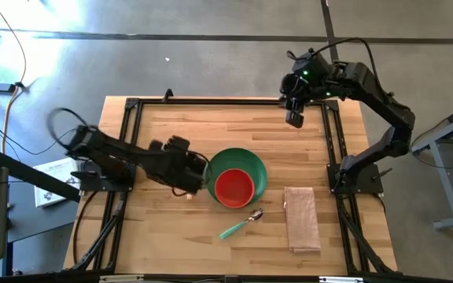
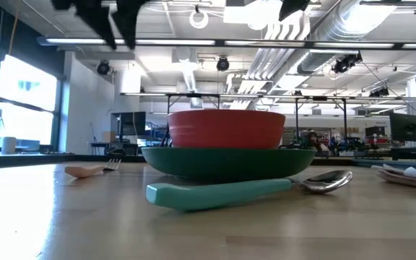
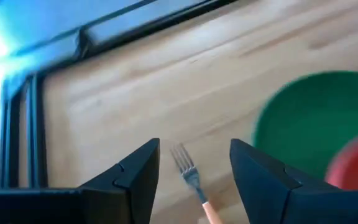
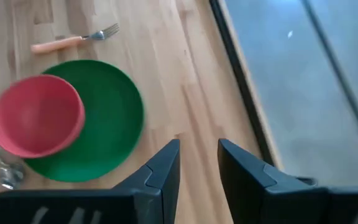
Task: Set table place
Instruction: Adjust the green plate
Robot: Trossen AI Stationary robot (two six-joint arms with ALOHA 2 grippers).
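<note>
While my left jaws [image 3: 194,177] hang open above the fork [image 3: 192,183] lying loose just beside the green plate [image 1: 252,167], the red bowl [image 1: 234,188] sits on it (off-centre), spoon [image 1: 241,224] and napkin [image 1: 301,218] toward the near edge; right jaws [image 4: 197,168], parted and empty, wait over the surface's [image 1: 171,134] far corner.

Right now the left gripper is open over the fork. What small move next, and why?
Probably draw the left gripper back toward its base. The fork lies on the table beside the green plate, well below the open fingers, so it looks placed.
</note>
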